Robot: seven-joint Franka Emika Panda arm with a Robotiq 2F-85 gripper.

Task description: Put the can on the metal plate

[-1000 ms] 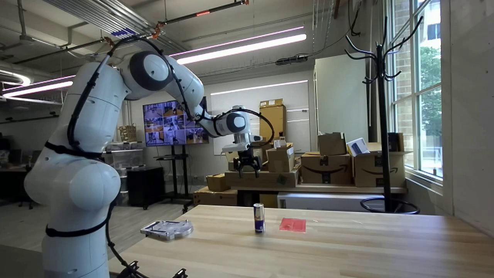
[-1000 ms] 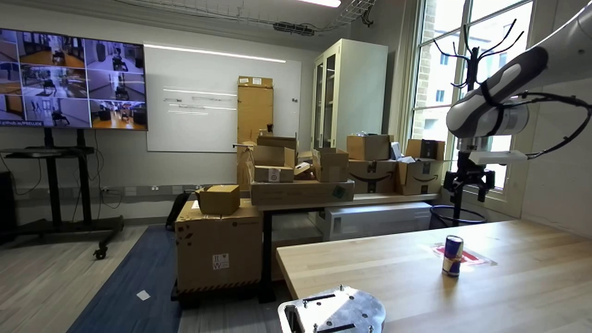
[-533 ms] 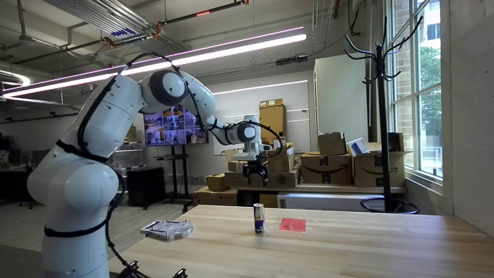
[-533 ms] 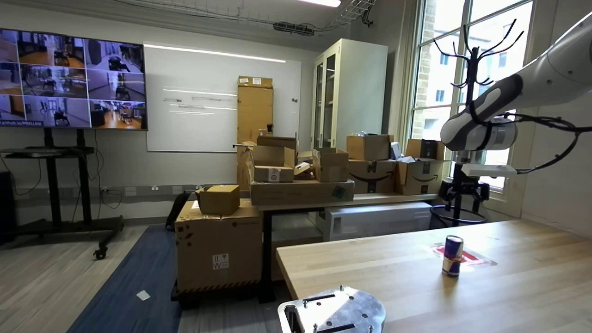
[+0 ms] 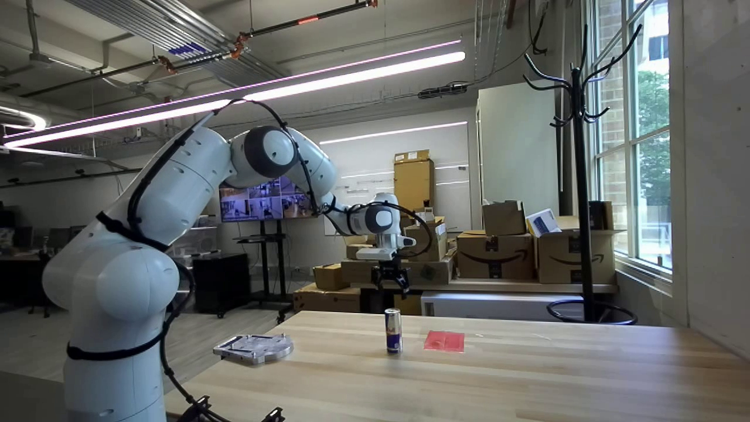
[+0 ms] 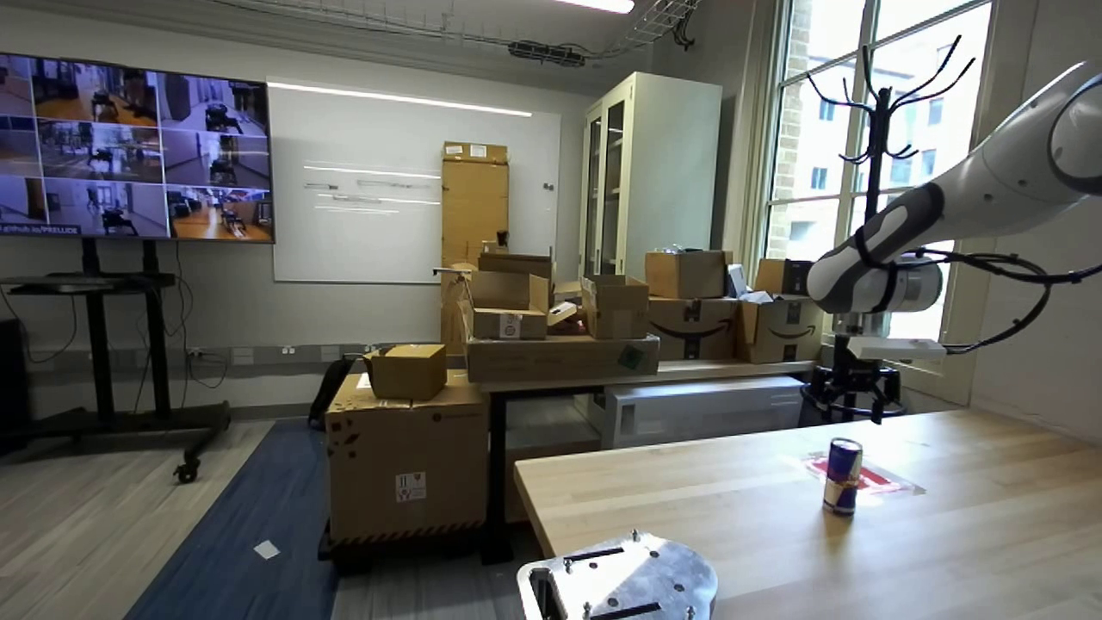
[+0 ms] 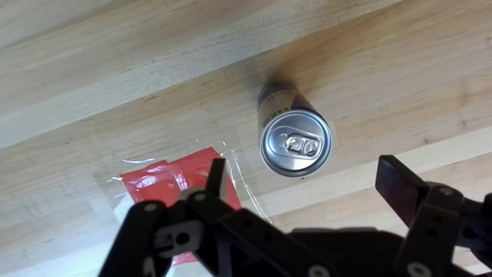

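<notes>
The gripper (image 7: 301,173) hangs released above the table (image 5: 545,375), its two black fingers (image 7: 399,188) spread wide, with pale wood showing between them in the wrist view. Below it the can (image 5: 393,331) stands upright on the table, apart from the fingers. In the wrist view the can's silver lid, pull tab in place, shows between the two fingers and mostly past their tips; some of the side print is too small to read.

In an exterior view the metal plate (image 6: 641,579) lies flat at the near left, cut off by the bottom of the frame, while the can stands farther away on the right. Slots, holes and small screws mark the plate's upper face. In both exterior views plate and can are well apart. The plate sits at the left edge of the table, and whether it rests on the wood is hard to make out.

A flat red sheet (image 5: 444,341) lies on the table near the can, to its right in an exterior view; in the wrist view shiny clear film shows along its edges, and one finger covers part of it.

The white arm (image 5: 137,284) rises at the left in an exterior view and reaches over to the right. Farther off are cardboard boxes (image 5: 477,266), a coat stand (image 5: 582,193) by a window (image 5: 653,193) on the right, and a screen (image 6: 103,146) at the far left.
</notes>
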